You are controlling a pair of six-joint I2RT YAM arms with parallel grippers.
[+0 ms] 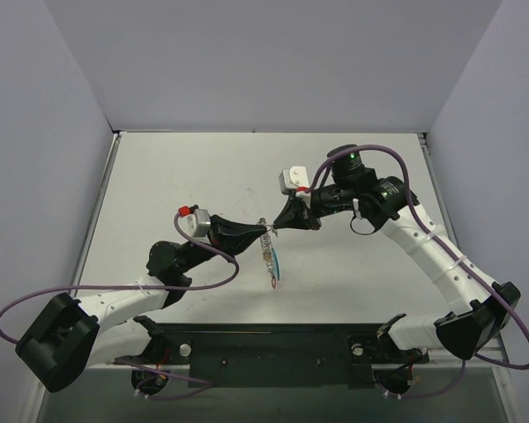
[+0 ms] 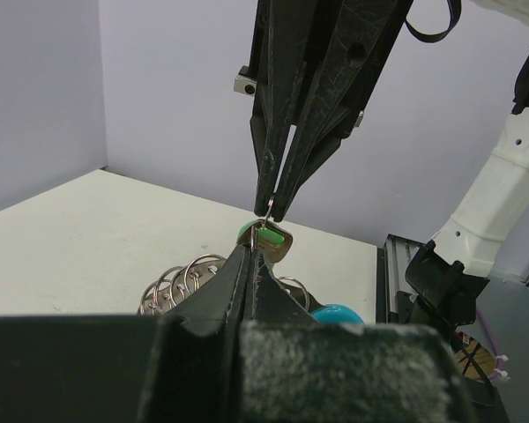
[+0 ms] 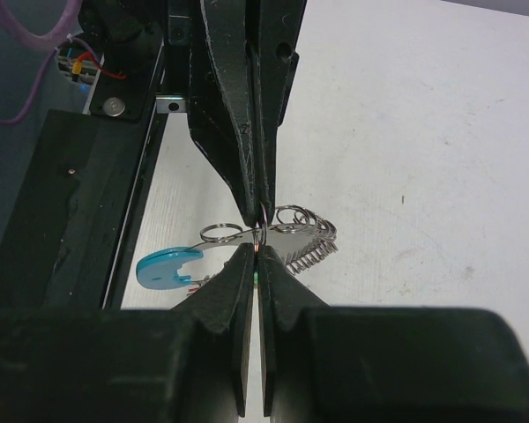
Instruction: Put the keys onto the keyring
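Keyring (image 3: 304, 242) between right claw (image 3: 258, 253), left claw (image 3: 263, 210)

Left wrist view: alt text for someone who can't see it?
The left tool, shut, pinches a thin metal ring at centre; the right tool, entering from above, is shut on a small ring at a green key's top. Behind show silvery loops of the keyring and a light-blue tag.

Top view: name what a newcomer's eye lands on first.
Mid-table, the left hand and right hand meet tip to tip, both shut, at a thin metal ring. Below them hangs the keyring, a bunch of silver loops with a light-blue tag.
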